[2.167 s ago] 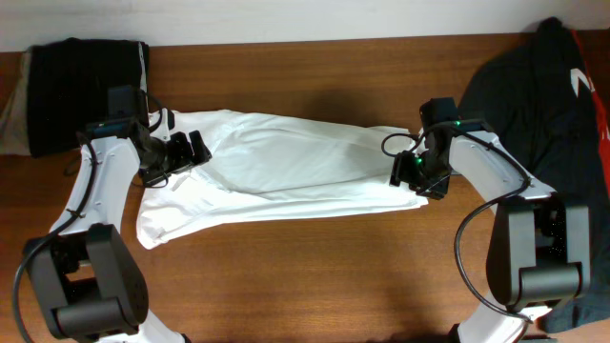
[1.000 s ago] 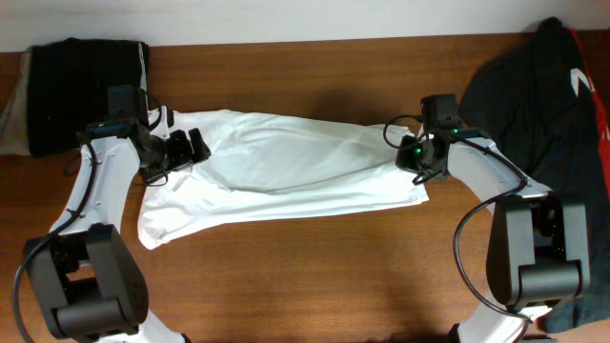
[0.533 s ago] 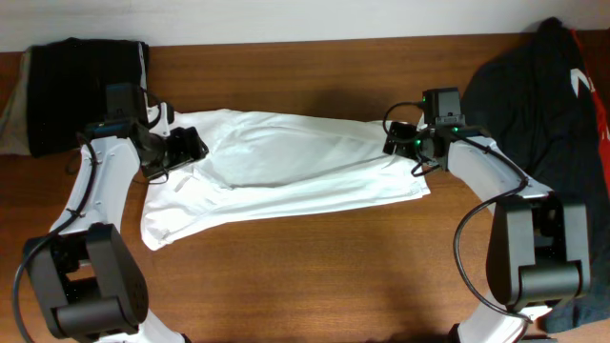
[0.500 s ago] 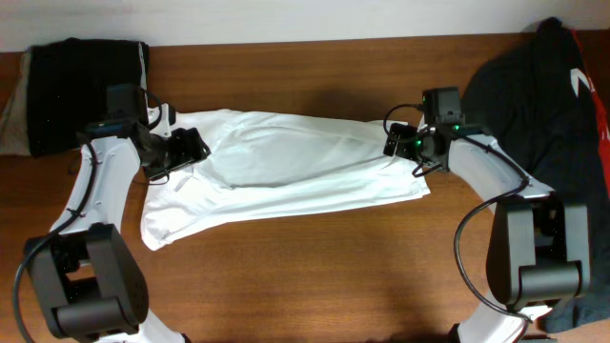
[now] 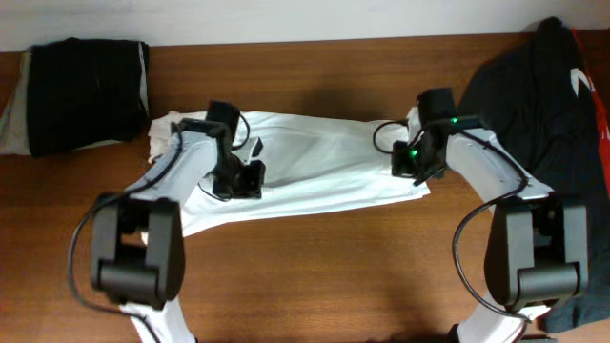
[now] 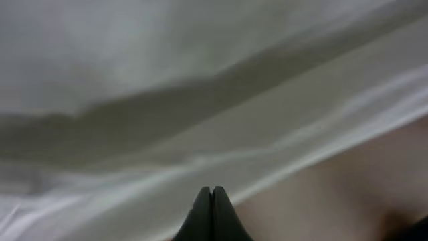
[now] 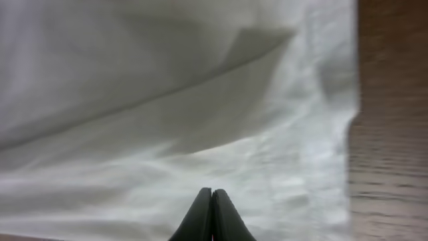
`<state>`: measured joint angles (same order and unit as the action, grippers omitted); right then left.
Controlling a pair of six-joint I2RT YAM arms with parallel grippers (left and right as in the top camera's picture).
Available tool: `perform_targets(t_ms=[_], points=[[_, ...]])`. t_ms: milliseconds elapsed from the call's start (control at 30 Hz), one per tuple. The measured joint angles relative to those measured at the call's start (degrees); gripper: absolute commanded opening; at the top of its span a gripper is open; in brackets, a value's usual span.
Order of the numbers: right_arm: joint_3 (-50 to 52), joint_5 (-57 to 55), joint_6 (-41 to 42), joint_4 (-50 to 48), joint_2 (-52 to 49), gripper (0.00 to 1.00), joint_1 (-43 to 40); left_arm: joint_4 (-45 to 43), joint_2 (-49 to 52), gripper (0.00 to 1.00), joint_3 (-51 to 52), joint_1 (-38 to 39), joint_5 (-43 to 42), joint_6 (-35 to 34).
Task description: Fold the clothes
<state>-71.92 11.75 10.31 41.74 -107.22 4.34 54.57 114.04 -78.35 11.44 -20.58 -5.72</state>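
While the white T-shirt lies stretched lengthwise across the middle of the wooden table, gathered into a long creased band, both grippers are held over it. The left gripper is placed above the shirt's left part, near its lower edge, and in the left wrist view its fingers are seen pressed tip against tip, with no cloth caught between them. The right gripper is set over the shirt's right end, just inside the edge, and its fingers are likewise clamped together on nothing, bare wood being seen just beyond. A folded black and beige stack is kept beside the shirt's left end, and a black garment with red-white trim is heaped near the right end
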Motion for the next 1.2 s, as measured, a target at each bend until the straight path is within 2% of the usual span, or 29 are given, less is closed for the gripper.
perform_targets(t_ms=[200, 333, 500, 667, 700, 767, 800, 833, 967, 1200], points=[[1.8, -2.8, 0.0, -2.6, -2.2, 0.04, 0.0, -2.4, 4.3, 0.02, 0.0, -1.8, 2.0, -0.8], [1.6, -4.4, 0.0, -3.2, -4.7, 0.04, 0.0, -8.1, 4.2, 0.1, -0.2, -2.7, 3.7, -1.1], [1.5, -6.8, 1.4, -2.5, -4.7, 0.04, 0.5, -11.3, 4.1, 0.14, -0.5, -3.0, 6.0, -1.4], [1.1, -8.6, 3.2, 0.4, -4.7, 0.04, -1.2, -9.3, 4.0, 0.15, -1.0, -3.1, 7.6, -1.4], [1.0, -8.3, 3.4, 1.2, -4.7, 0.04, -2.2, -8.5, 3.8, 0.22, -1.0, -3.4, 8.0, -1.4], [0.9, -8.6, 3.9, 2.9, -4.7, 0.04, -5.6, -5.8, 3.1, 0.28, -0.7, -4.5, 10.3, -1.5], [0.9, -8.8, 4.2, 3.5, -4.7, 0.04, -7.4, -4.6, 2.4, 0.35, -0.5, -5.3, 11.1, -1.4], [0.9, -9.4, 4.4, 4.0, -4.7, 0.04, -8.9, -3.6, 1.4, 0.36, -0.2, -5.8, 12.3, -1.4], [0.8, -11.8, 4.5, 5.2, -4.7, 0.04, -13.5, 1.8, -3.7, 0.36, -0.1, -6.9, 15.1, -1.4], [0.8, -11.5, 4.6, 5.2, -4.7, 0.04, -13.5, -0.3, -4.0, 0.35, 4.1, -6.9, 15.3, -1.4]])
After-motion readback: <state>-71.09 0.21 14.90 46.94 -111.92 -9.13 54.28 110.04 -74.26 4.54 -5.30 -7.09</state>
